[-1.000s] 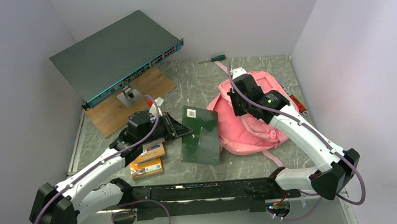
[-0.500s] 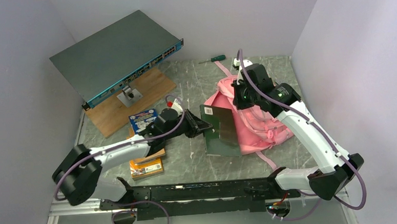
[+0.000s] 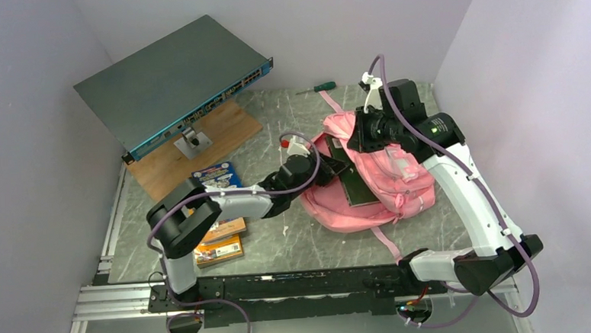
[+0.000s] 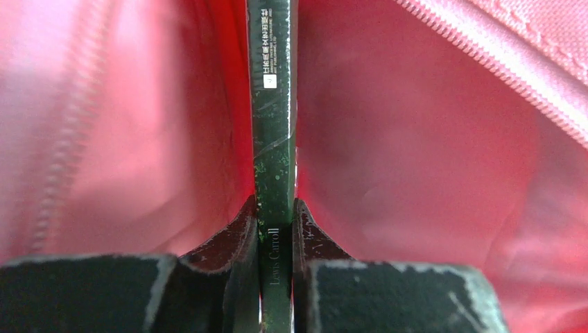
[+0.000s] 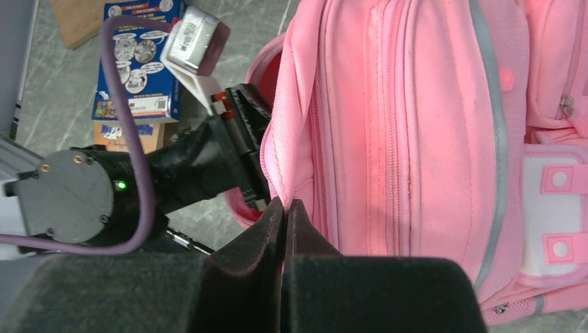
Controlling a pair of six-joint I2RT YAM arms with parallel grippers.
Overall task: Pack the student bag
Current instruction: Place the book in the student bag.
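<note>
The student bag [image 3: 404, 184] lies at the right of the table, pink with pale trim. My right gripper [image 3: 361, 139] is shut on the fabric edge of its main opening and holds that edge up; in the right wrist view the pink rim [image 5: 281, 149] is pinched between the jaws at my right gripper [image 5: 285, 208]. My left gripper [image 3: 329, 171] is shut on the spine of a thin dark green book [image 3: 360, 184], which is partway inside the opening. In the left wrist view the book [image 4: 272, 104] stands edge-on between the fingers, with pink lining [image 4: 416, 139] on both sides.
A grey network switch [image 3: 173, 81] leans over a wooden board [image 3: 163, 177] at the back left. A blue book [image 3: 215, 175] and an orange book [image 3: 219, 249] lie left of the bag. A green-handled screwdriver [image 3: 320, 86] lies near the back wall. Walls close both sides.
My left arm has carried the green book rightward off the table and into the bag's opening. My right gripper has pulled the opening's edge up and back.
</note>
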